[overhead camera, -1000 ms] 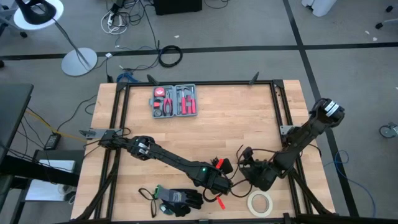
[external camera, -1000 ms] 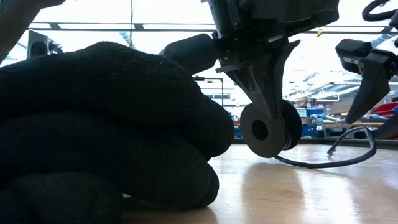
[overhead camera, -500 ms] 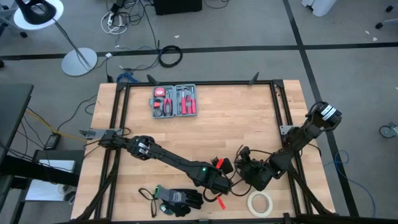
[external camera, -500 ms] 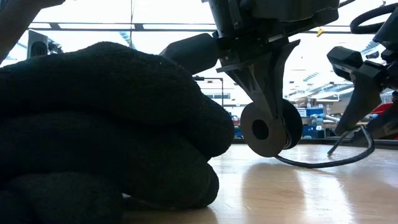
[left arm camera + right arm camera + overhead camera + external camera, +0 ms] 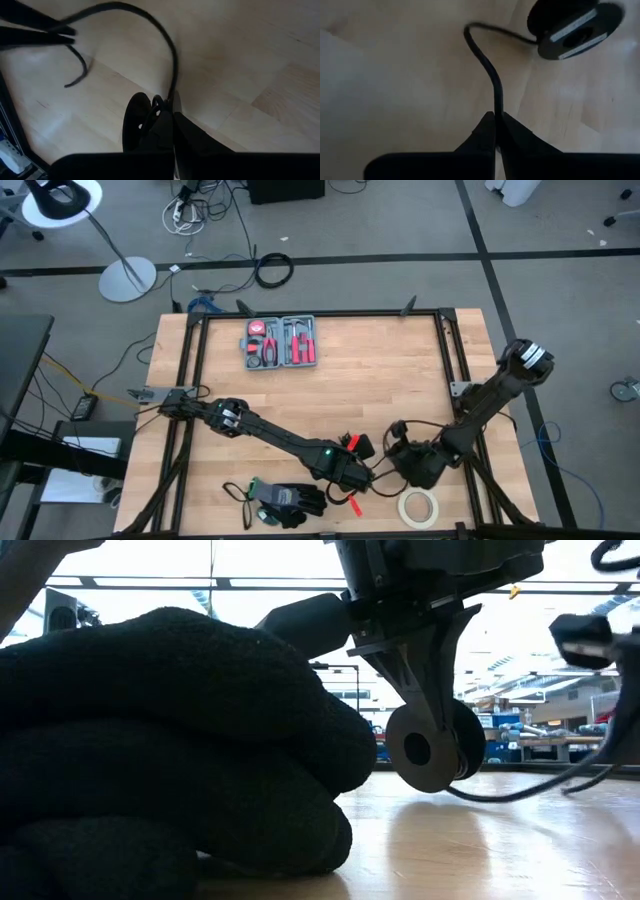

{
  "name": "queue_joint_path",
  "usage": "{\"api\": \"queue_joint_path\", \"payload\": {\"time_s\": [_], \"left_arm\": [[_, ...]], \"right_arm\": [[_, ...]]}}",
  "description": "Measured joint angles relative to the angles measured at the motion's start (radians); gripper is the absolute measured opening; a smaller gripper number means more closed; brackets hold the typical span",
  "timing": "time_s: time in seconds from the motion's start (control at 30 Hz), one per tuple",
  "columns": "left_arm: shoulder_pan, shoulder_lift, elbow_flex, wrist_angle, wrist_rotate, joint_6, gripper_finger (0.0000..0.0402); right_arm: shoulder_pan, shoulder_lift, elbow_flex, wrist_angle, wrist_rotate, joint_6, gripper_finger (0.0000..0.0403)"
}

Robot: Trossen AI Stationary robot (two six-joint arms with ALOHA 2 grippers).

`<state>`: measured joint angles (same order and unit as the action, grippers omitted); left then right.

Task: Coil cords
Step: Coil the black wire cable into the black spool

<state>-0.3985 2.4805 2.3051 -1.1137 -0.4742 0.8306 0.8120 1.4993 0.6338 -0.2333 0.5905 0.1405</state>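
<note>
The cord is a thin black line wound into a small round coil [image 5: 430,748] with a loose tail [image 5: 485,60]. My left gripper [image 5: 368,478], near the table's front middle, is shut on the coil [image 5: 137,120]. Just to its right, my right gripper [image 5: 398,452] is shut on the tail. The tail arcs from the coil [image 5: 575,25] across the wood to that gripper. A short free end [image 5: 75,80] curls beyond the right fingers [image 5: 30,32]. My left gripper pinches the coil [image 5: 150,112] between its two fingers, which slant down from above and the left. The coil stands on edge right at the tabletop; whether it rests on the wood I cannot tell. My right gripper pinches a single strand of the tail [image 5: 497,107] between its fingertips, slanting down from the table's right. The cord runs straight out ahead of the fingers, then bends toward the coil in a slack curve.
Black gloves [image 5: 285,500] lie at the front edge left of the grippers and fill the left of the low view [image 5: 170,750]. A roll of tape [image 5: 418,506] lies at the front right. An open grey tool case [image 5: 281,343] sits at the far middle.
My right gripper has shut on the cord's tail and rolled slightly. The tail's right part has come up off the table and been drawn toward the right, while the coil in my left gripper has stayed where it was.
</note>
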Motion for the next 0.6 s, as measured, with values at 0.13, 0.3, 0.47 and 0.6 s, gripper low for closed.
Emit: {"api": "queue_joint_path", "payload": {"time_s": [0.13,0.3,0.47,0.6], "left_arm": [[0.000,0.000,0.000,-0.010,0.031,0.004,0.0000],[0.004,-0.001,0.000,0.001,0.034,0.009,0.0000],[0.006,-0.002,0.000,0.025,0.018,0.042,0.0000],[-0.010,-0.002,0.005,0.075,0.014,0.110,0.0000]], "right_arm": [[0.032,-0.089,0.000,-0.043,0.033,0.036,0.0004],[0.046,-0.211,0.000,0.002,0.031,0.023,0.0003],[0.035,-0.283,0.000,0.054,0.013,0.012,0.0003],[0.000,-0.295,0.000,0.109,0.015,-0.017,0.0003]]}}
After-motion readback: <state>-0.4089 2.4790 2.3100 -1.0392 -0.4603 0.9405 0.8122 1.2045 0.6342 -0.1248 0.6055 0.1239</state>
